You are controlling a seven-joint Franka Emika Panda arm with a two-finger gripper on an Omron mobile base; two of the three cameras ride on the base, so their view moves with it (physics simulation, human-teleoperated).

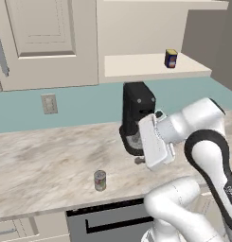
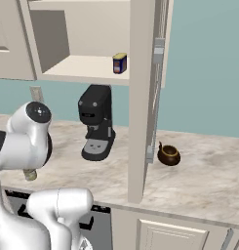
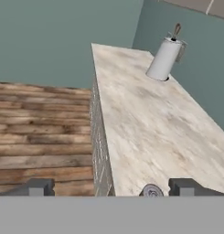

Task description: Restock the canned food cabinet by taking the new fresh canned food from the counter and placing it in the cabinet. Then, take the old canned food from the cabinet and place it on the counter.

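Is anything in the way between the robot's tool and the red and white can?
No, nothing visible. In the hand view the old canned food shows its top right between the tips of the open tool, on the bare counter.

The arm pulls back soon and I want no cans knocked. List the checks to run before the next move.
1. Is the blue can upright on the cabinet shelf? ok.
2. Is the old can upright on the counter? ok.
3. Is the pincer open? ok.
4. Is the pincer clear of the old can? Cannot tell; in the hand view the can's top sits close beside one fingertip.
5. Is the hand clear of the coffee machine? Cannot tell; they overlap in the left base view.
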